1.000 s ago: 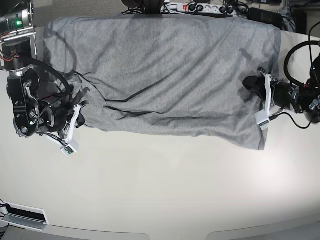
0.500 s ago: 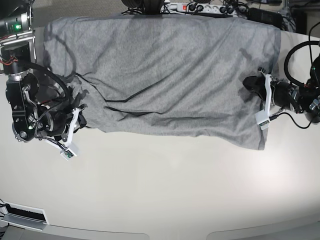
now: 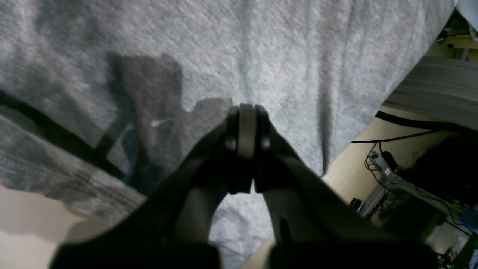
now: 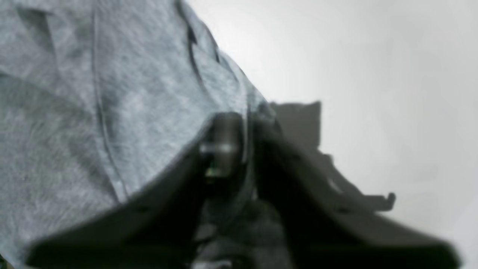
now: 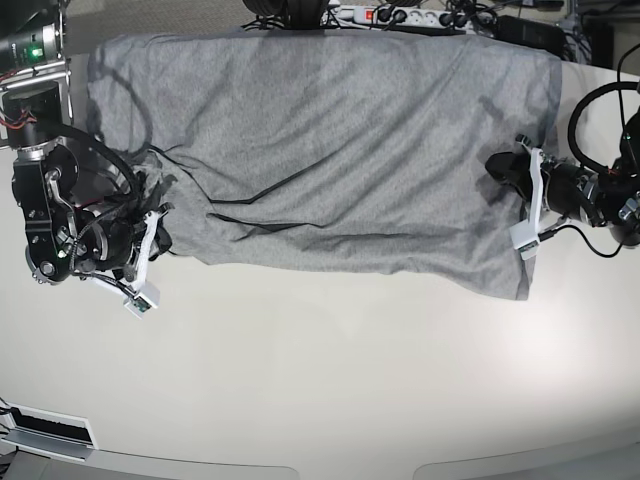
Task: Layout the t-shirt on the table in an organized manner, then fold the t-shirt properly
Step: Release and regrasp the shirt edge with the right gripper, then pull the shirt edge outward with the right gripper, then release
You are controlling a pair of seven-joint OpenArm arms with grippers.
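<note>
**Grey t-shirt spread across the far half of the tabletop**

We read no lettering or brand on the t-shirt (image 5: 330,150); only plain heather fabric and dark seam trim show. It lies flattened and wrinkled on the off-white tabletop (image 5: 330,380), its far edge at the tabletop's far side. The left tool (image 3: 244,112) sits pressed together over the fabric; whether cloth is pinched between its tips we cannot tell. The right tool (image 4: 242,127) meets the shirt's edge where cloth gives way to bare tabletop, its view blurred; we cannot tell how far it is spread
</note>
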